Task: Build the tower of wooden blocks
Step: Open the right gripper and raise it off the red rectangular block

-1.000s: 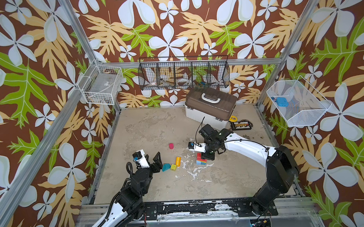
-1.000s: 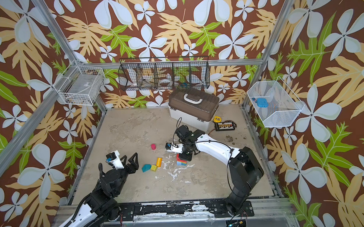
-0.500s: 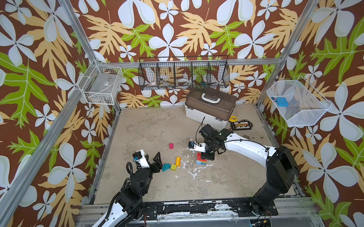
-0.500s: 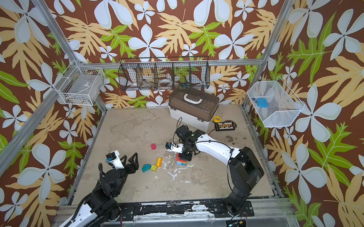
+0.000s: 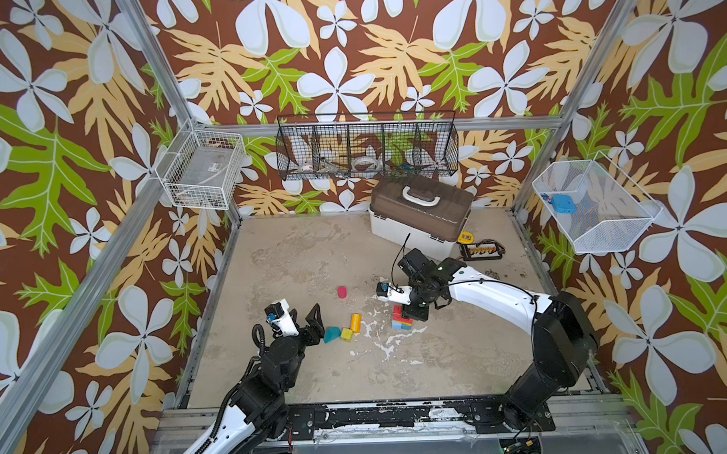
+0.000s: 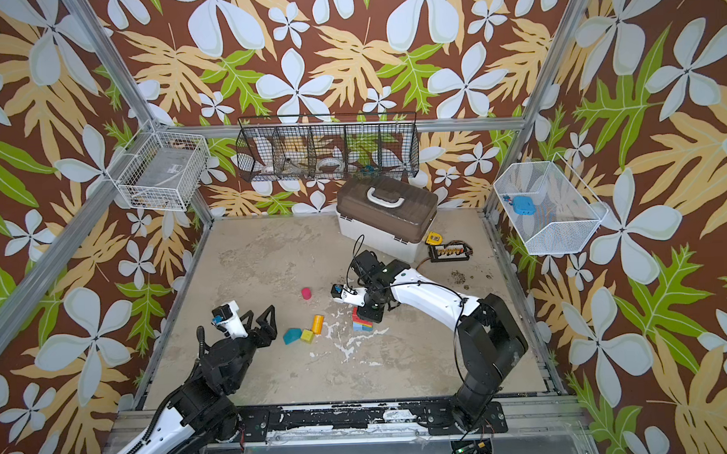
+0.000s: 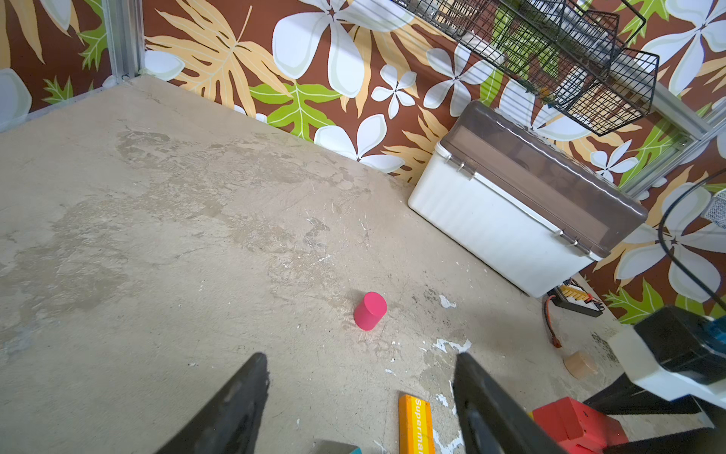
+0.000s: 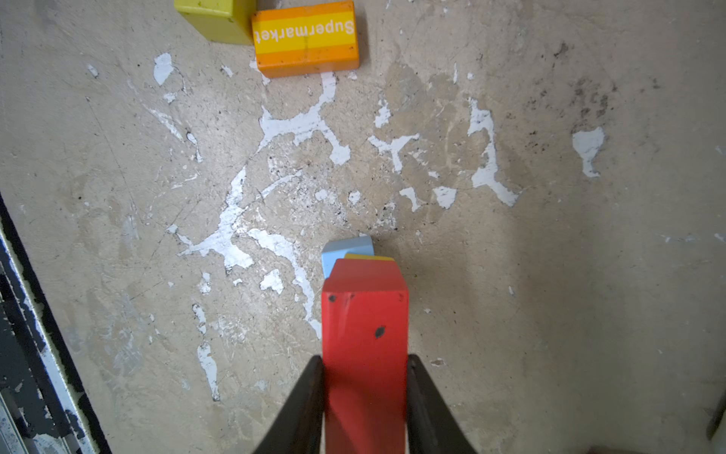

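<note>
**Red block goes on the stack**

The right tool [image 8: 364, 359] grips a red block [image 8: 365, 314] by its two long sides, directly over the tower [image 5: 399, 318] near the middle of the desk [image 5: 296, 255]. So far the tower is a blue block [image 8: 345, 249] with a yellow one [image 8: 369, 257] on top. I cannot tell whether the red block already rests on the yellow.

To seat it well, the red block should probably come straight down, kept level. The blue block sits turned a little out of line with the two above, so the base looks less than square. A sideways nudge could slide the yellow block off. The jaws should part slowly and evenly, then rise straight up so that neither finger drags the block.

The right arm stretches from the front right of the desk toward the middle. Its wrist bends so the tool points straight down.

The left arm sits folded low at the front left. Its tool [image 7: 359, 357] is open and empty, aimed forward over the desk.

A teal roof [image 5: 331, 334], yellow cube [image 5: 347, 334] and orange block [image 5: 355, 323] lie just beside the left tool. A pink cylinder [image 5: 341, 292] stands farther back, apart from them.
</note>
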Controlling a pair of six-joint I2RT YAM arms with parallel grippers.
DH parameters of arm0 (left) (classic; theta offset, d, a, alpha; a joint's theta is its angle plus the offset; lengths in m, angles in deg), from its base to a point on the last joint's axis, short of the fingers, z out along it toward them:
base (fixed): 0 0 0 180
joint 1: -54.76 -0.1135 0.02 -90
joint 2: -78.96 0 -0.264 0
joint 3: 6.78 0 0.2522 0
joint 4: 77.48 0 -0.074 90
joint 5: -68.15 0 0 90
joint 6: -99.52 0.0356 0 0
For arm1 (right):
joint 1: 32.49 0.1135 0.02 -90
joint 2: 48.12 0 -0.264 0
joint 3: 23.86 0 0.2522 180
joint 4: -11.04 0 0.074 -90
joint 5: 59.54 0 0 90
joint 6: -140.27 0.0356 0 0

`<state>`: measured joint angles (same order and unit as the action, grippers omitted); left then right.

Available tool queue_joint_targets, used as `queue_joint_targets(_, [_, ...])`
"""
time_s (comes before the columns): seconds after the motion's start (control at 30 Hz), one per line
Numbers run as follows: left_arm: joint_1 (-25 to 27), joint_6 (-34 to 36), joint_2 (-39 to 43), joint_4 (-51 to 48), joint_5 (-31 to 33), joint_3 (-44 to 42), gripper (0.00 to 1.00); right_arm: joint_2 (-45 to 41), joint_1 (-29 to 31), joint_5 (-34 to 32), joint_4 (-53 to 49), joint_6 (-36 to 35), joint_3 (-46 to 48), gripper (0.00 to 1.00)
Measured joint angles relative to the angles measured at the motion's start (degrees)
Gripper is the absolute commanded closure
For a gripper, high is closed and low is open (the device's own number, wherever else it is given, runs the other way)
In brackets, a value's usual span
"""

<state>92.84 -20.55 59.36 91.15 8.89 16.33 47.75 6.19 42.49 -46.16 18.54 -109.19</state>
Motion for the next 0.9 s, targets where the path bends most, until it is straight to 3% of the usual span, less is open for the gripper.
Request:
queue_joint_targets(0.27, [0.00, -0.02, 0.00, 0.00, -0.20, 0.00, 0.24, -0.50, -0.02, -0.11, -0.09, 0.26, 0.61, 0.64])
queue_joint_targets(0.63, [0.00, -0.02, 0.02, 0.00, -0.20, -0.02, 0.24, -1.53, -0.04, -0.46, -0.13, 1.38, 0.68, 0.49])
queue_joint_targets(0.9, [0.00, -0.02, 0.00, 0.00, -0.20, -0.02, 0.24, -13.16, -0.11, 0.17, 5.25, 3.65, 3.98, 0.49])
